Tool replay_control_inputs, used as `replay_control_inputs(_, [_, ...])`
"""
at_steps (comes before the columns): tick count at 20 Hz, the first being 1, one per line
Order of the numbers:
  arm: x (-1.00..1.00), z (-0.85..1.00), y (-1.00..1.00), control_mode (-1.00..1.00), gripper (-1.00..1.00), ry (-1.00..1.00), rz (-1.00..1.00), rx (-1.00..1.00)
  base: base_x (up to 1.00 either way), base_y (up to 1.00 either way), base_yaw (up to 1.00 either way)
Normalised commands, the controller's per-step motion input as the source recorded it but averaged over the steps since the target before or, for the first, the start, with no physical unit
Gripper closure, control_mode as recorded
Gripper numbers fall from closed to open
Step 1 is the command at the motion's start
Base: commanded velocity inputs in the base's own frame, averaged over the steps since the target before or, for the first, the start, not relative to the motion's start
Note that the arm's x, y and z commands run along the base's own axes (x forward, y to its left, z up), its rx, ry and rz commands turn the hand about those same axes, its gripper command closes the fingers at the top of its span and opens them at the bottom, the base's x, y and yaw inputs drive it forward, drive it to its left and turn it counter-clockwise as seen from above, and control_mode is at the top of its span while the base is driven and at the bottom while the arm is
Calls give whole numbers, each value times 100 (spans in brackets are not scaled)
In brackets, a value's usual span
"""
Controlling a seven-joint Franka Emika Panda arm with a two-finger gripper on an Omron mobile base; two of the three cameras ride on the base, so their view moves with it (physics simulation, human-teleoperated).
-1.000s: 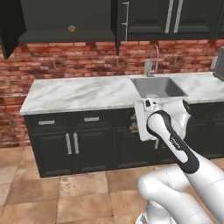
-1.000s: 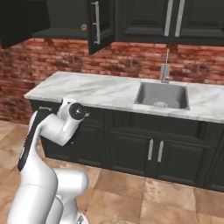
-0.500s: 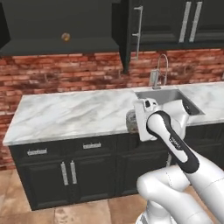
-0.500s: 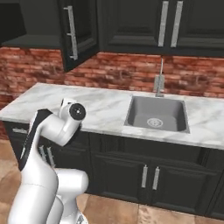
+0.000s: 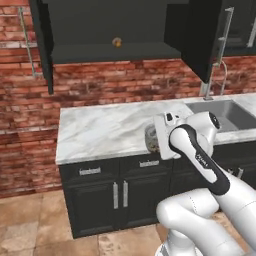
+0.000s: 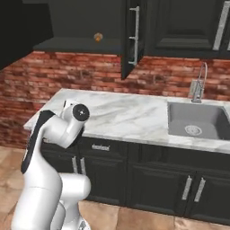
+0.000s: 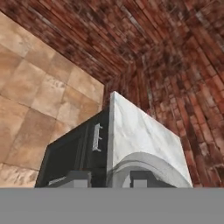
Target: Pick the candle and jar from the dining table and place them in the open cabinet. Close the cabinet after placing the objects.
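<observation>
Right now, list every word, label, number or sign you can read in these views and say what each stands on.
None can be read.
Small light lettering runs along the arm's black band in the left base view: too blurred to read.
The cabinet, the candle on its shelf, the marble counter and the brick wall carry no text.

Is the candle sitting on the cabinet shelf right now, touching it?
Touching. In the left base view the candle rests on the open cabinet's dark shelf, no gap beneath it; the right base view shows the same.
</observation>
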Motion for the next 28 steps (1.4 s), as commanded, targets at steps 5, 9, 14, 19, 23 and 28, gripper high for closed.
replay_control_inputs(5, [0, 0, 0, 100, 100, 0, 0, 0, 35, 70, -5])
replay_control_inputs(9, [0, 0, 0, 100, 100, 0, 0, 0, 46, 19, -2])
replay_control_inputs(14, [0, 0, 0, 100, 100, 0, 0, 0, 40, 0, 0])
replay_control_inputs(19, [0, 0, 0, 100, 100, 0, 0, 0, 32, 0, 0])
replay_control_inputs(23, [0, 0, 0, 100, 100, 0, 0, 0, 33, 0, 0])
replay_control_inputs(28, [0, 0, 0, 100, 100, 0, 0, 0, 38, 0, 0])
